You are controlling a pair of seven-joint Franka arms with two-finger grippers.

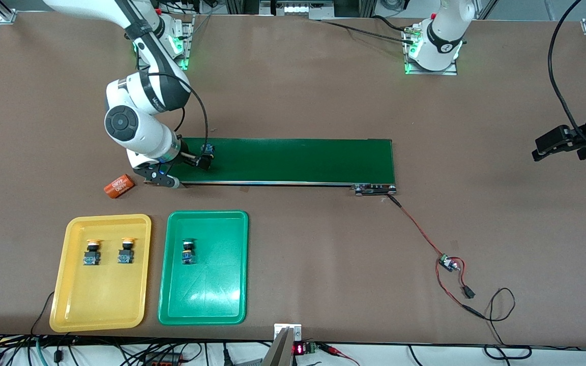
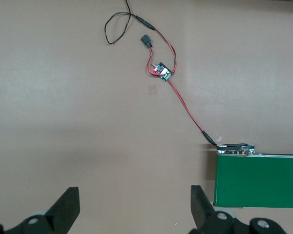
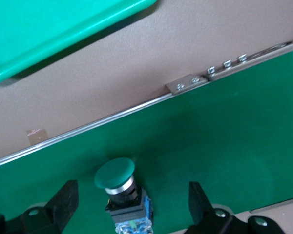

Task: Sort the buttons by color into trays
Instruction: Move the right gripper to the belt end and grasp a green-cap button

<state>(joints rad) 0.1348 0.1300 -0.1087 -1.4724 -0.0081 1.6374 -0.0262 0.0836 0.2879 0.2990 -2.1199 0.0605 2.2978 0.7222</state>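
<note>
On the yellow tray (image 1: 100, 305) two yellow-capped buttons (image 1: 91, 252) are already lying, and one green button (image 1: 188, 251) lies in the green tray (image 1: 203, 300). The last green-capped button (image 3: 122, 192) lies on the belt (image 1: 293, 160) at the right arm's end, and its pickup is judged to be the step in hand. The right gripper (image 3: 132, 204) is bent low over it, fingers open on either side; closing and lifting are called for next. The left gripper (image 2: 135, 207) waits open over bare table.
</note>
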